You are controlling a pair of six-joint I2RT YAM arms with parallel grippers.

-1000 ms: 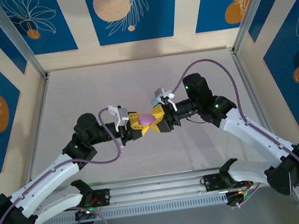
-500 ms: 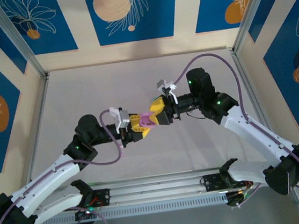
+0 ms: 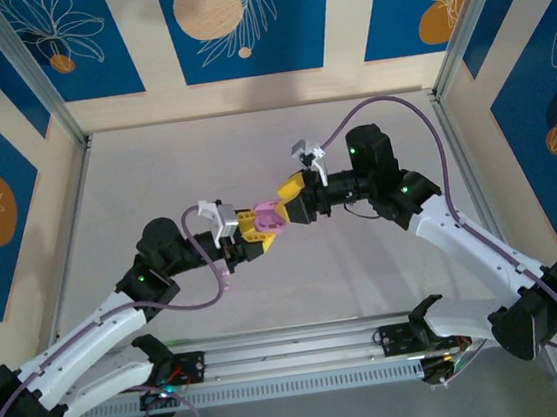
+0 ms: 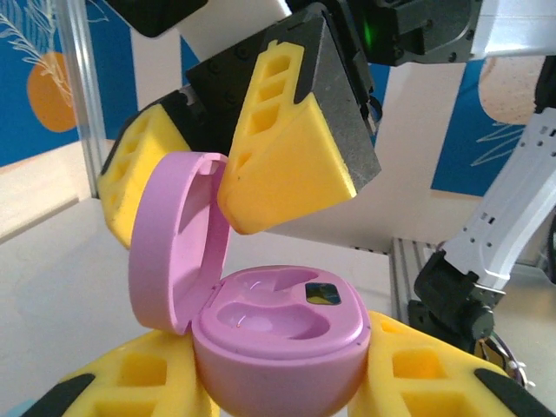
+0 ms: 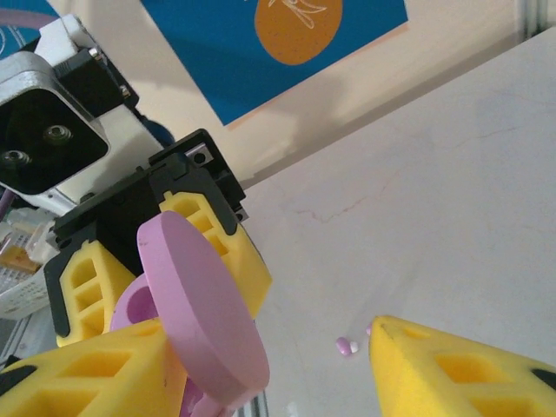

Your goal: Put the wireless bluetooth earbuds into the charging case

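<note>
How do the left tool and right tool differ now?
The left tool is shut on the base of the pink case; the right tool stands open, fingers either side of the raised lid. The left tool reaches from the left in the top view, the right tool from the right. Both have yellow fingers.

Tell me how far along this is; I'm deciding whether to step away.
Done: the lid of the pink case stands open. In hand: the left claw grips the case, the right claw open beside the lid. Left: both wells look empty, and a lilac earbud lies on the table.
</note>
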